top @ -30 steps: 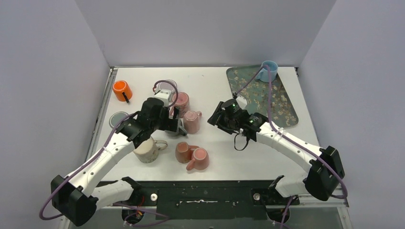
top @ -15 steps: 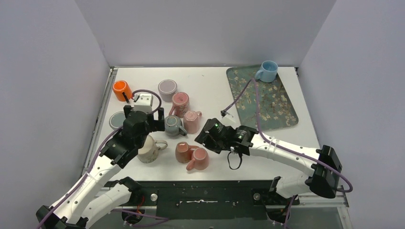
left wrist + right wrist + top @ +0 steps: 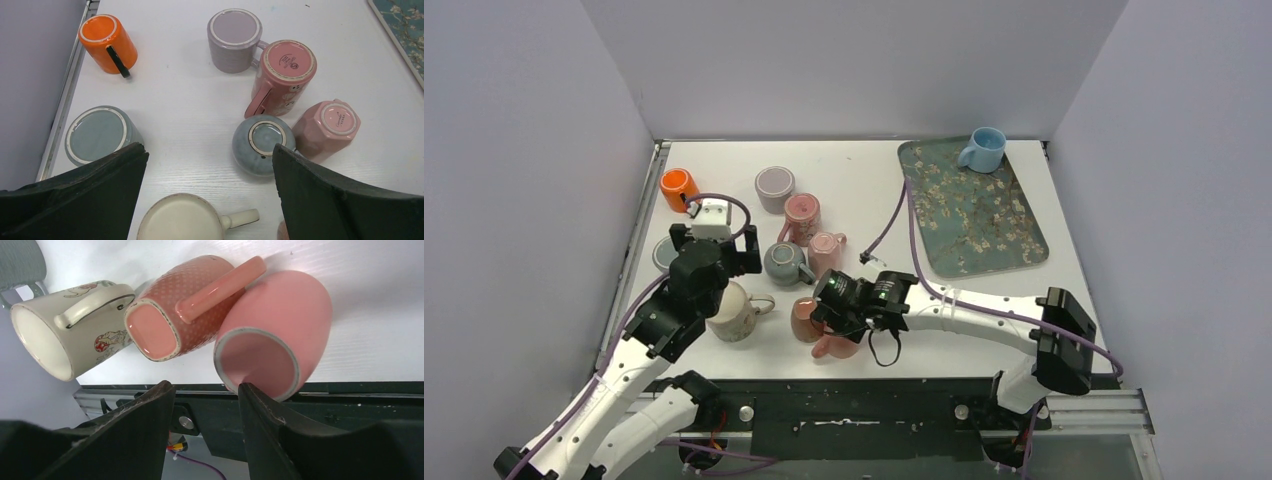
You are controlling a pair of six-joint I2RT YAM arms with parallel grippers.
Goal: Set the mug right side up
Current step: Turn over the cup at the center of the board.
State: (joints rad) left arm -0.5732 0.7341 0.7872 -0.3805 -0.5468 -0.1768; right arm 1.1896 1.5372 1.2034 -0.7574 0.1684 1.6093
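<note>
Two mugs are seen touching at lower centre of the top view: a dotted pink mug (image 3: 802, 318) and the smooth pink mug (image 3: 839, 346), both partly covered by the right gripper (image 3: 849, 305). In the left wrist view, the left gripper (image 3: 210, 150) is held wide apart above a cream mug (image 3: 180, 220). In the right wrist view, the smooth pink mug is shown upside down on the tabletop (image 3: 380, 315), and the right gripper's jaws are parted, clamped on nothing.

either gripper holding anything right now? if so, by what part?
Nothing held. Left gripper wide open, empty. Right gripper open, just short of the base of the upside-down smooth pink mug.
</note>
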